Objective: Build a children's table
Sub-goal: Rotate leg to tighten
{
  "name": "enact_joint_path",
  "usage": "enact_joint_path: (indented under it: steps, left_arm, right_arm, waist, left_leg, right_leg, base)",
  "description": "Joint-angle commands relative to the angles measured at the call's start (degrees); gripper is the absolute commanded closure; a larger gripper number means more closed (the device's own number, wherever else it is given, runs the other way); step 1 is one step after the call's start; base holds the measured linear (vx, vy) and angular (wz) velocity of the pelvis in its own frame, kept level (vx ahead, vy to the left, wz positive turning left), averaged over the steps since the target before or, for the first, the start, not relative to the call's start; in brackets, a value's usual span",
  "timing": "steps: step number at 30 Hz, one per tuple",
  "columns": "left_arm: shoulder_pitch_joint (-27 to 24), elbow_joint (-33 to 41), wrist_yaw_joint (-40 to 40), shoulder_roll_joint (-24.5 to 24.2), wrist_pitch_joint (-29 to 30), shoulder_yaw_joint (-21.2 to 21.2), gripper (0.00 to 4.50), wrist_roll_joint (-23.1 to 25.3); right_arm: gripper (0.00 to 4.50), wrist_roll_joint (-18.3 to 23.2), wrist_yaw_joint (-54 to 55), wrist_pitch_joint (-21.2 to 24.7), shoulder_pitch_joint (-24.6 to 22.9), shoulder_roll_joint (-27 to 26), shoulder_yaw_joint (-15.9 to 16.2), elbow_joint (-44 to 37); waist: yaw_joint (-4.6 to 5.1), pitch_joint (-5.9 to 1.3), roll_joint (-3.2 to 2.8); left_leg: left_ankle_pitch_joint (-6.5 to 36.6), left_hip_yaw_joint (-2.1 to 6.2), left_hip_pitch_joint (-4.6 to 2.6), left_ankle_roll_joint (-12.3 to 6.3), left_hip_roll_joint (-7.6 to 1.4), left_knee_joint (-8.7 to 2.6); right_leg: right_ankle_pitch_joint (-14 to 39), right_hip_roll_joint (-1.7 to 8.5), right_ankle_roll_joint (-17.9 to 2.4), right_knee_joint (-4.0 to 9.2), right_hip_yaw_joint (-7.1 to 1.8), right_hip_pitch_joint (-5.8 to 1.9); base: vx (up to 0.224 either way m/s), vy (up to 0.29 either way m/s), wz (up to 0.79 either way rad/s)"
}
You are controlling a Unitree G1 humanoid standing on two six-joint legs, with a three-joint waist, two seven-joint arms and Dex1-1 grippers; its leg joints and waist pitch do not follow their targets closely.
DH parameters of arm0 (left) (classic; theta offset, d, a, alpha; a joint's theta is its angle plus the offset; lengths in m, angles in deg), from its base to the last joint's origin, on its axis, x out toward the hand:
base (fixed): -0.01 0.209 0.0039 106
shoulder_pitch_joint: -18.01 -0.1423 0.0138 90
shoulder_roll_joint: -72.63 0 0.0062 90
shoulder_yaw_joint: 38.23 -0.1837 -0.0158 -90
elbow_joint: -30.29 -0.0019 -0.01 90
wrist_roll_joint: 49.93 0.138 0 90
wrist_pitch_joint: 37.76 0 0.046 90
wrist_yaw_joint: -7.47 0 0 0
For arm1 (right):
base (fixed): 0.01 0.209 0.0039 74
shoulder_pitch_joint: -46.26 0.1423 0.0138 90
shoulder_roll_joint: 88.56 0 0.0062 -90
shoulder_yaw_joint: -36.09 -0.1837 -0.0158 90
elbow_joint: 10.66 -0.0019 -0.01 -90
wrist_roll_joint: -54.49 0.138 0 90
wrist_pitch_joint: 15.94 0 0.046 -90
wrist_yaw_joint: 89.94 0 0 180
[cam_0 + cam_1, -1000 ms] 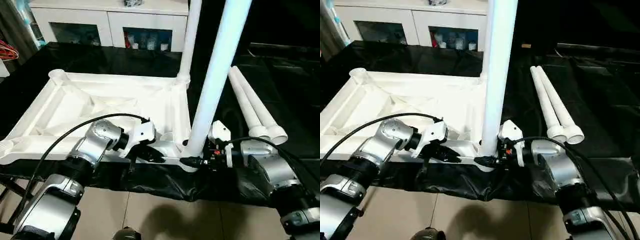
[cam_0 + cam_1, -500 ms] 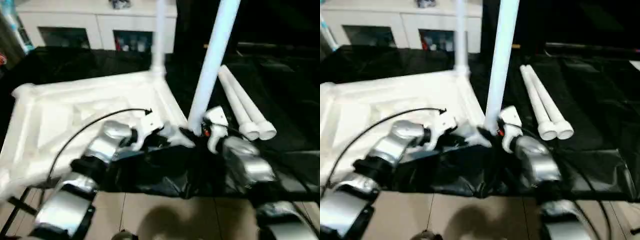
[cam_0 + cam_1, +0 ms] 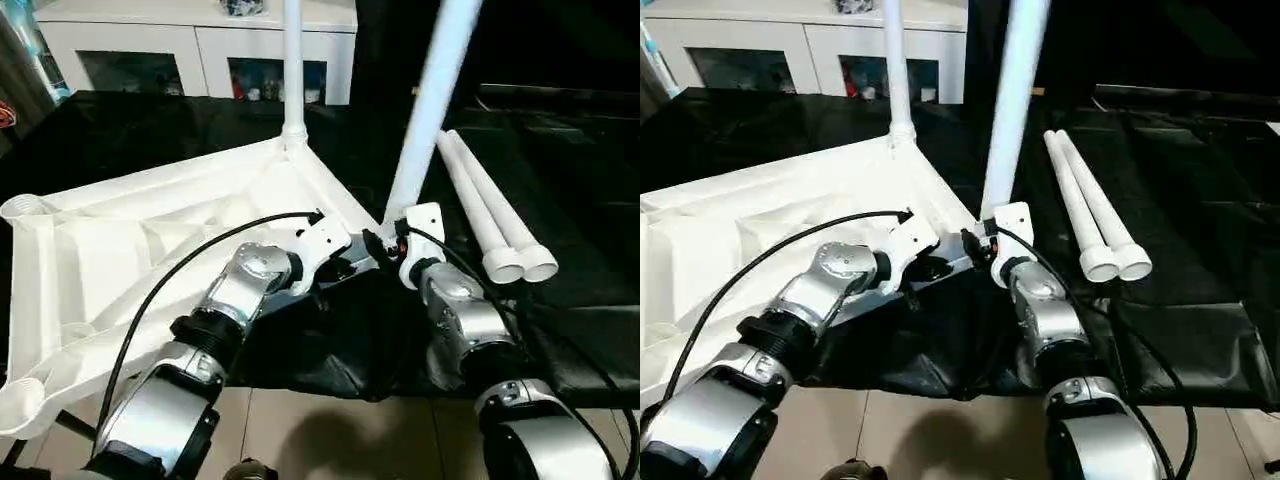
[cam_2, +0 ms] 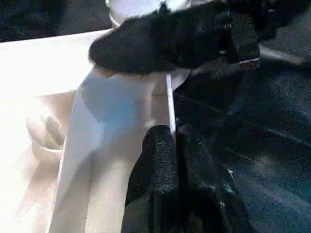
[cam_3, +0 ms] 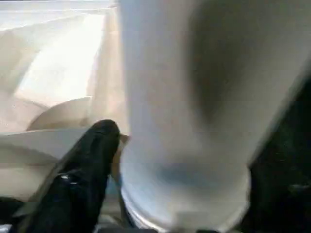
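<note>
The white tabletop (image 3: 120,250) lies ribbed side up, skewed on the black sheet. One white leg (image 3: 292,60) stands in its far corner socket. A second leg (image 3: 430,110) stands in the near right corner, and my right gripper (image 3: 385,243) is shut around its base (image 5: 194,97), one finger (image 5: 87,165) pressed against it. My left gripper (image 3: 345,268) is shut on the tabletop's thin rim (image 4: 169,97) just beside that corner, close to the right gripper. Two loose legs (image 3: 485,215) lie side by side to the right.
The tabletop's near left corner socket (image 3: 22,400) hangs over the front edge of the black-sheeted table (image 3: 570,180). A white cabinet with glass doors (image 3: 190,40) stands behind the table. The sheet droops in folds over the front edge (image 3: 330,360).
The tabletop has swung round on the sheet: the corner with the held leg moved away from me and the left end came over the front edge. Both grippers went with it. The camera shifted too.
</note>
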State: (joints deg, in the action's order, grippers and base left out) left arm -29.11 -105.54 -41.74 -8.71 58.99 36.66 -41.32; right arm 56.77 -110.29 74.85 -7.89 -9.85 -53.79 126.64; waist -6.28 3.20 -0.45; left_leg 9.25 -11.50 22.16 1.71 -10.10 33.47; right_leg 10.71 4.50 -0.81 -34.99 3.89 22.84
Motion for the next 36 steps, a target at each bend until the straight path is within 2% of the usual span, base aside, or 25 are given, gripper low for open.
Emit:
enact_joint_path:
  steps: [1, 2, 8, 10, 11, 14, 19, 21, 22, 29, 31, 33, 36]
  left_arm:
    - [-0.66, 3.51, -5.92, 0.66, -3.82, -2.95, 4.50, -1.70]
    - [-0.66, 3.51, -5.92, 0.66, -3.82, -2.95, 4.50, -1.70]
    - [-1.83, 5.15, -13.53, -3.90, -5.28, -3.44, 4.50, -2.93]
    - [-1.83, 5.17, -16.42, -5.17, -5.86, -3.32, 4.50, -3.46]
    - [-1.82, 5.18, -16.78, -5.32, -5.89, -3.31, 4.50, -3.54]
    - [-1.66, 5.35, -21.46, -6.86, -6.53, -3.21, 4.50, -4.47]
    - [-1.50, 5.86, -24.53, -7.93, -6.62, -3.42, 4.50, -5.43]
    - [-1.36, 5.80, -26.68, -8.63, -6.84, -3.56, 4.50, -5.79]
    - [-1.35, 5.75, -27.00, -8.74, -6.90, -3.58, 4.50, -5.77]
    - [-1.32, 5.25, -28.26, -9.45, -7.48, -3.36, 4.50, -5.55]
    - [-1.41, 5.25, -28.01, -9.52, -7.56, -3.42, 4.50, -5.52]
    - [-1.60, 5.36, -27.78, -9.43, -7.54, -3.40, 4.50, -5.51]
    - [-1.73, 5.19, -26.54, -8.90, -7.38, -3.05, 4.50, -5.23]
  right_arm:
    - [0.71, -0.43, -8.05, -0.23, -0.90, -0.60, 4.98, -1.41]
    - [0.71, -0.43, -8.05, -0.23, -0.90, -0.60, 4.98, -1.41]
    - [0.71, 1.10, -23.73, 0.25, -2.93, 5.42, 7.87, -6.59]
    - [0.71, 2.31, -30.73, 1.01, -4.14, 7.97, 9.11, -9.54]
    - [0.71, 2.47, -31.52, 1.04, -4.29, 8.28, 9.27, -9.91]
    - [0.71, 5.04, -41.11, 2.34, -5.86, 11.93, 10.86, -14.04]
    - [0.71, 6.43, -47.99, 3.88, -7.23, 14.38, 12.51, -17.31]
    - [0.71, 7.33, -51.52, 6.03, -8.26, 15.52, 13.45, -20.03]
    - [0.71, 7.47, -51.97, 6.40, -8.41, 15.66, 13.61, -20.42]
    - [1.44, 7.37, -53.03, 7.42, -9.64, 15.97, 14.54, -22.58]
    - [1.47, 7.22, -52.87, 7.48, -9.88, 15.82, 14.56, -22.99]
    - [1.73, 7.17, -52.50, 7.95, -10.25, 15.62, 14.48, -23.67]
    - [1.76, 7.11, -51.21, 8.44, -10.71, 15.06, 14.04, -24.08]
  waist:
    - [0.01, -4.00, 0.29]
    - [-0.01, -4.00, 0.32]
    - [-0.21, -3.84, 0.31]
    - [-0.46, -3.77, 0.59]
    - [-0.69, -3.82, 0.47]
    - [-1.01, -3.88, 0.64]
    - [-1.84, -3.89, 0.69]
    - [-2.08, -3.82, 0.80]
    - [-2.12, -3.82, 0.76]
    - [-2.24, -3.82, 0.84]
    - [-2.27, -3.89, 0.82]
    - [-2.29, -3.90, 0.76]
    - [-2.32, -3.87, 0.85]
  left_leg:
    - [12.77, 1.79, -1.28, -2.01, -3.42, -3.83]
    - [12.86, 1.79, -1.25, -2.12, -3.49, -3.84]
    - [14.12, 1.74, -1.36, -2.31, -3.74, -3.94]
    - [14.34, 1.68, -1.35, -2.61, -3.73, -3.87]
    - [14.21, 1.65, -1.51, -2.69, -3.86, -3.81]
    - [12.96, 1.60, -1.35, -3.13, -3.93, -3.73]
    - [12.49, 1.57, -1.32, -3.53, -3.94, -3.62]
    - [12.86, 1.61, -1.38, -3.30, -3.96, -3.67]
    - [12.88, 1.67, -1.38, -3.25, -3.99, -3.73]
    - [13.51, 1.73, -1.44, -2.23, -3.99, -3.80]
    - [13.00, 1.70, -1.45, -2.22, -3.97, -3.73]
    - [12.70, 1.69, -1.45, -2.37, -3.98, -3.72]
    - [12.79, 1.68, -1.40, -2.34, -3.93, -3.72]
  right_leg:
    - [9.15, 4.97, -12.13, 4.35, -2.93, -2.64]
    - [8.91, 5.02, -12.19, 4.31, -2.96, -2.69]
    - [10.69, 4.81, -12.49, 4.25, -2.82, -2.57]
    - [11.52, 4.81, -12.29, 4.39, -2.85, -2.68]
    - [11.42, 4.89, -12.36, 4.33, -2.89, -2.53]
    - [10.04, 4.89, -13.00, 4.10, -2.85, -2.41]
    - [10.53, 4.98, -13.12, 4.03, -2.83, -2.34]
    - [11.92, 5.06, -12.78, 4.18, -2.83, -2.33]
    - [12.14, 5.04, -12.68, 4.18, -2.82, -2.33]
    - [13.77, 5.21, -12.28, 4.30, -2.84, -2.19]
    - [13.15, 5.20, -12.29, 4.25, -2.84, -2.19]
    - [12.19, 5.10, -12.50, 4.15, -2.81, -2.16]
    - [12.60, 5.16, -12.36, 4.21, -2.82, -2.24]
  base:
    - [0.000, 0.000, 0.00]
    - [0.000, 0.000, 0.00]
    - [0.000, 0.000, 0.00]
    - [0.000, 0.000, 0.00]
    - [0.000, 0.000, 0.00]
    - [0.000, 0.000, 0.00]
    - [0.000, 0.000, 0.00]
    - [0.000, 0.000, 0.00]
    - [0.000, 0.000, 0.00]
    - [0.000, 0.000, 0.00]
    - [0.000, 0.000, 0.00]
    - [0.000, 0.000, 0.00]
    - [0.000, 0.000, 0.00]
